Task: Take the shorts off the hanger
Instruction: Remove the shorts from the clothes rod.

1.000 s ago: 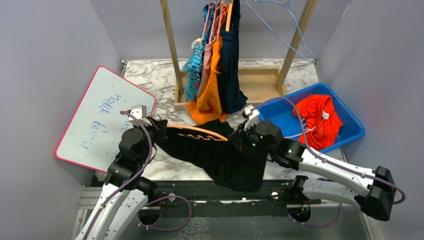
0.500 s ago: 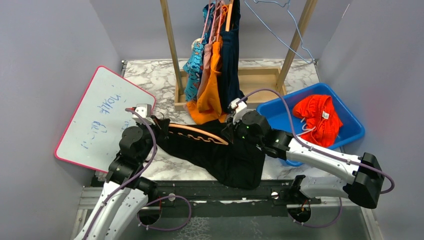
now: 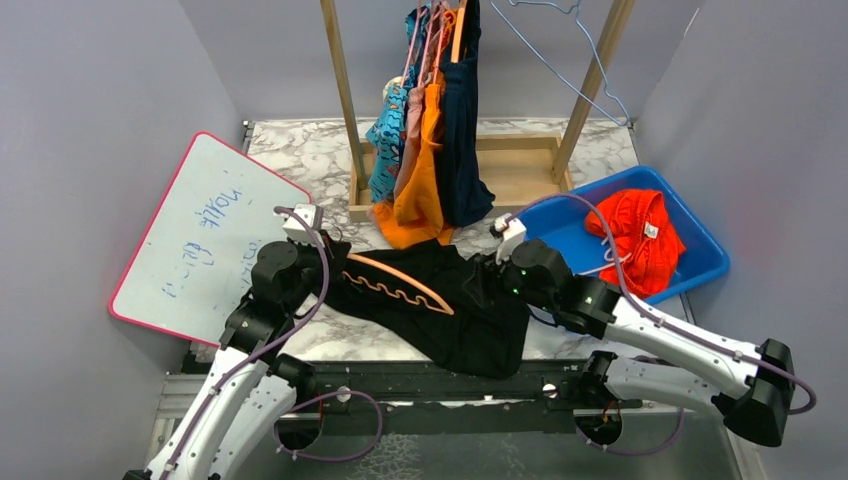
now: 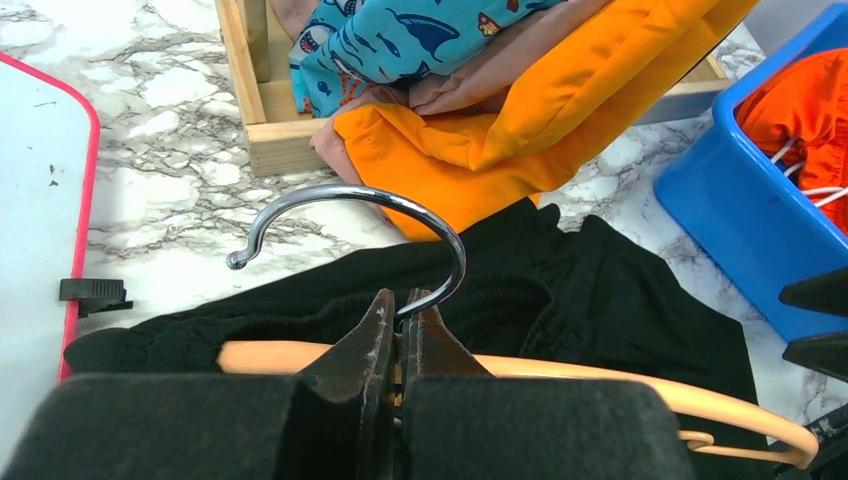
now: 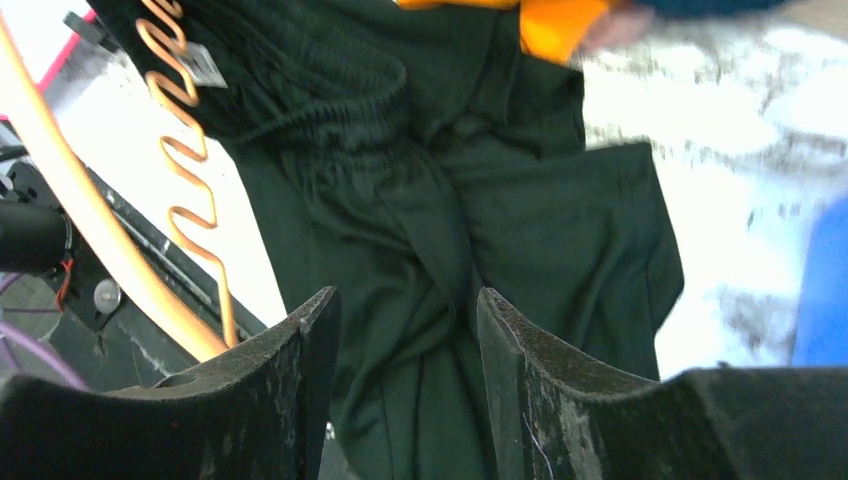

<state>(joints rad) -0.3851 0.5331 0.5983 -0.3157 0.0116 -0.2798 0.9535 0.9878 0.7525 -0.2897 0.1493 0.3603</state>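
Note:
Black shorts (image 3: 470, 315) lie crumpled on the marble table, still draped on an orange hanger (image 3: 400, 278). My left gripper (image 3: 330, 262) is shut on the hanger at the base of its metal hook (image 4: 350, 195); the hanger bar (image 4: 600, 375) runs off to the right. My right gripper (image 5: 405, 300) is open well above the black shorts (image 5: 430, 230), with nothing between its fingers. Blue cartoon-print (image 3: 388, 140), pink (image 3: 412, 120), orange (image 3: 425, 175) and navy (image 3: 462, 150) shorts hang on the rack. Red-orange shorts (image 3: 640, 235) lie in the bin.
A wooden rack (image 3: 345, 100) stands at the back with its base frame (image 3: 520, 170). A blue bin (image 3: 705, 262) sits to the right. A pink-edged whiteboard (image 3: 200, 240) lies on the left. An empty wire hanger (image 3: 560, 50) hangs at the top right. Grey walls close in on both sides.
My left gripper has moved right and away with the hanger, which now angles more steeply over the shorts. My right gripper swung left toward the rack, then back right over the shorts.

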